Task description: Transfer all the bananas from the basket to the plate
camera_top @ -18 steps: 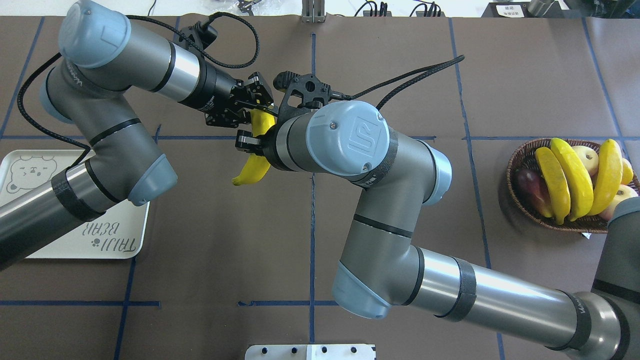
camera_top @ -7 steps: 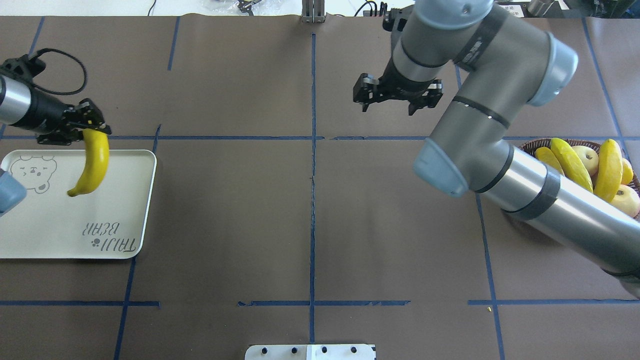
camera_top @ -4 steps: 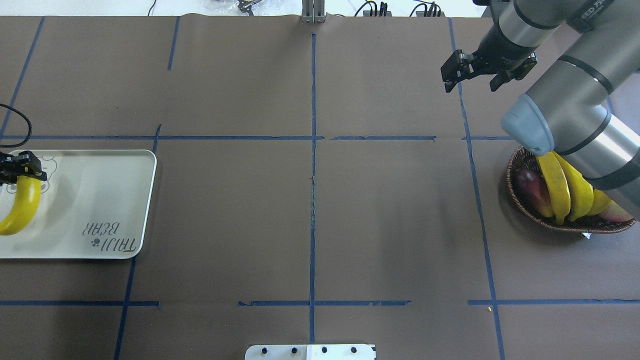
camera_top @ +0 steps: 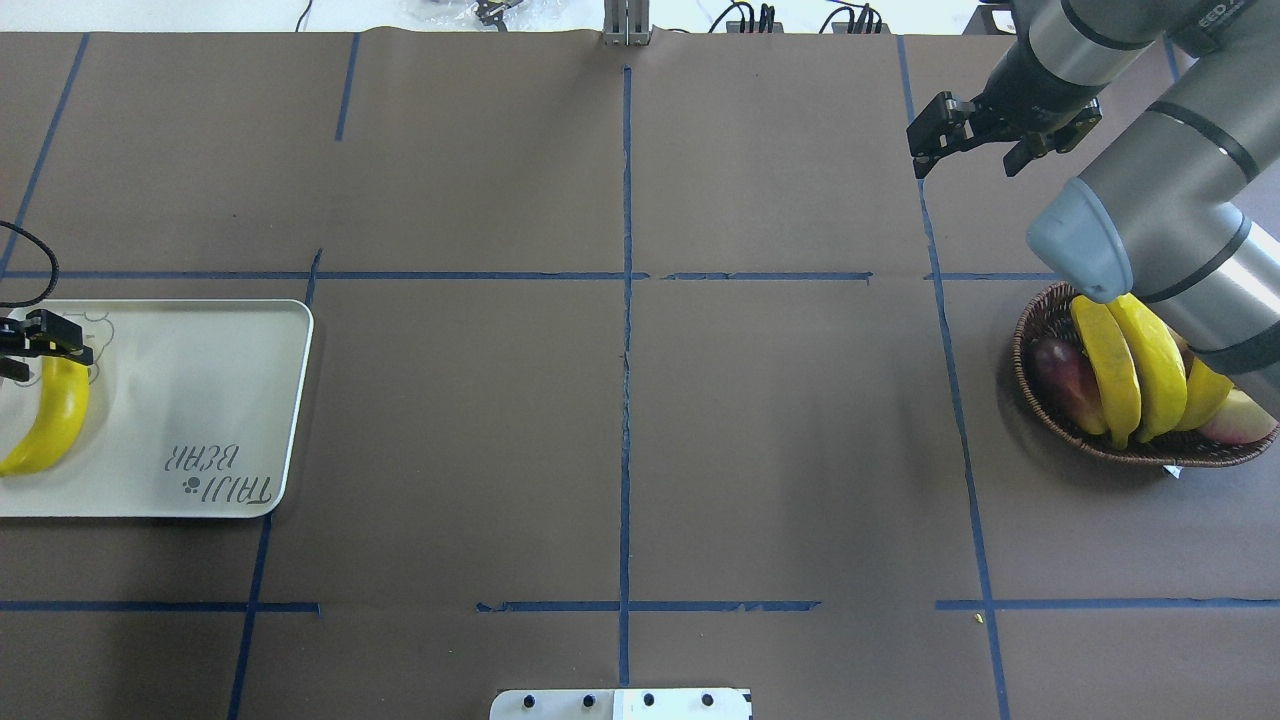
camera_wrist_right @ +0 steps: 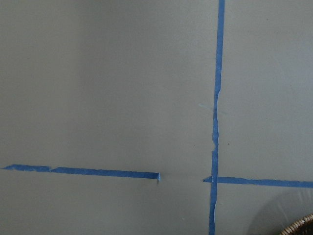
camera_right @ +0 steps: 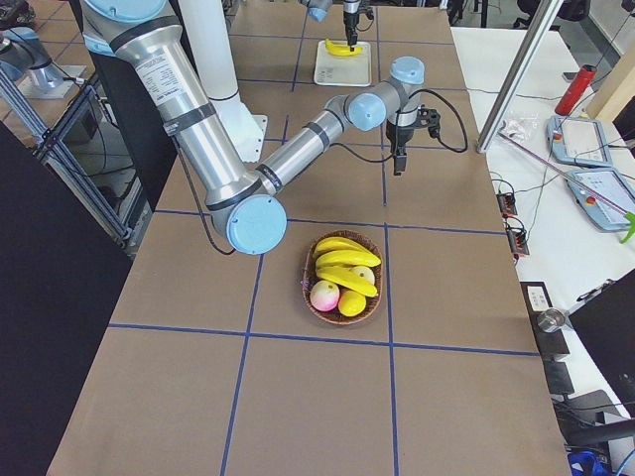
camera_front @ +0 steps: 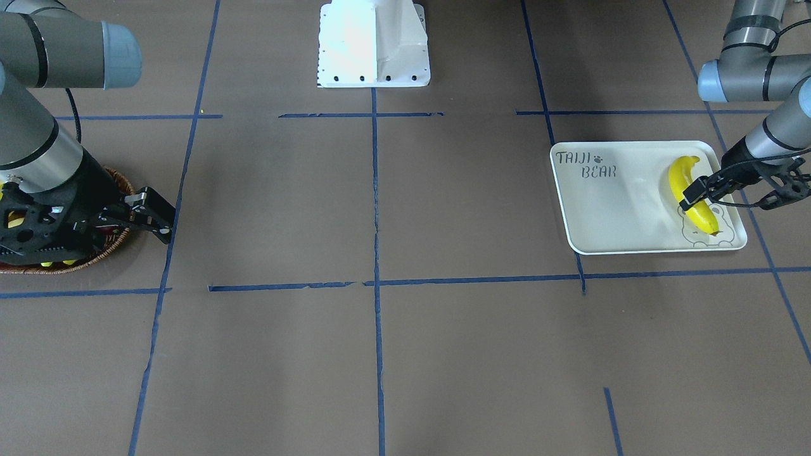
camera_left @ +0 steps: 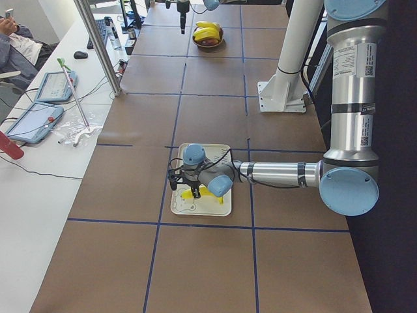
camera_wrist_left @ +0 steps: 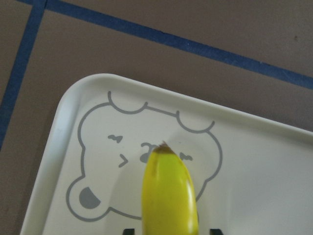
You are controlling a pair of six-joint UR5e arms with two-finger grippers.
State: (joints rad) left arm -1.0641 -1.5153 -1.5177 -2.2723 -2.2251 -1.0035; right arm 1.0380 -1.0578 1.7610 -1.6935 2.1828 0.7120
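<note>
banana point(camera_top: 48, 428) lies on plate point(camera_top: 200, 400), loose between left hand's point(camera_top: 38, 350) parted jaws.

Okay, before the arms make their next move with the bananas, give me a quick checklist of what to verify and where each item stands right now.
1. Carried banana inside the rim of the plate: ok, it lies over the bear print.
2. Left gripper has let go of it: ok; the fingertips sit on either side of the banana's top end.
3. Right gripper open and empty: ok.
4. Right gripper lined up over the basket: not ok, it hangs over bare table beyond the basket.
5. Basket cleared of bananas: not ok, three bananas lie in it.
</note>
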